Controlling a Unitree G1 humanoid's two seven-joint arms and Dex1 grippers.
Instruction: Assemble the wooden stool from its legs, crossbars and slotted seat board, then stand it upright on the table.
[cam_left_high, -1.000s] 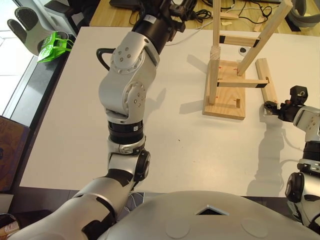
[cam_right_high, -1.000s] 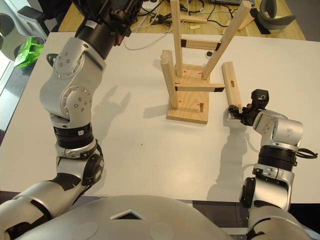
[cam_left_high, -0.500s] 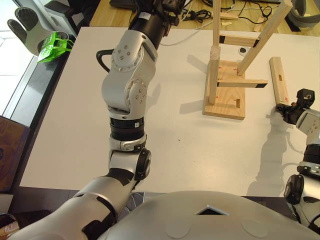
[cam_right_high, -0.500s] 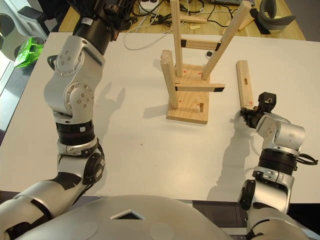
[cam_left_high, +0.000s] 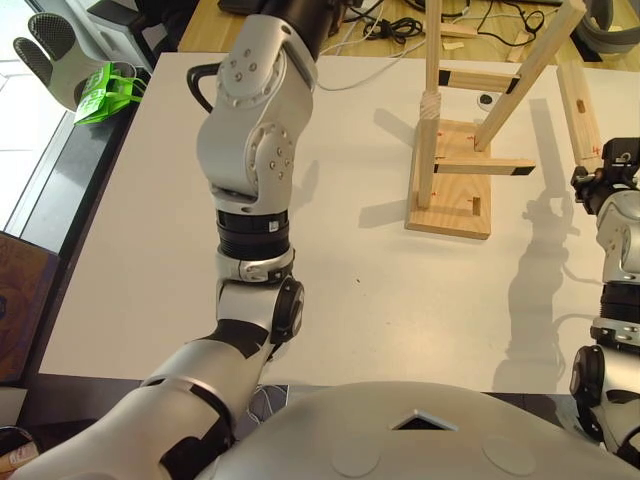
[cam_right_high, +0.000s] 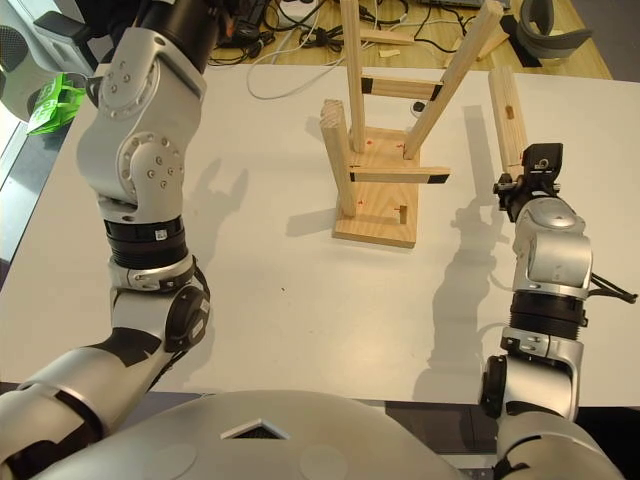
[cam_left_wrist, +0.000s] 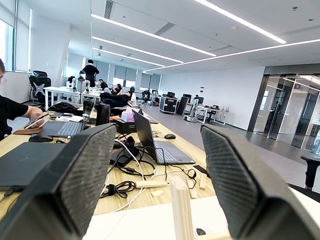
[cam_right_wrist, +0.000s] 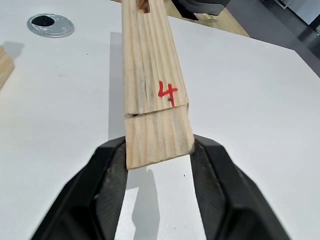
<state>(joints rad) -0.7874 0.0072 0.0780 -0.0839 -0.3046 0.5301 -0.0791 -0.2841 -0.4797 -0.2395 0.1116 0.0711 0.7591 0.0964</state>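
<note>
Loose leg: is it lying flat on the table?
No, the right gripper holds the loose leg by its end, lifted off the table.

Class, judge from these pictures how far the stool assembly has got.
Done: legs and two crossbars stand in the upside-down seat board. In hand: the right claw grips the leg marked 4; the left claw is open. Left: fit that leg into the free slot, then turn everything upright.

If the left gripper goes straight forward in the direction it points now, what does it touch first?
Probably nothing near: it points upward, over the open laptop on the wooden desk, seen between the fingers of the left gripper. The upright stool leg is nearer but seems below that line; depth is unclear.
</note>
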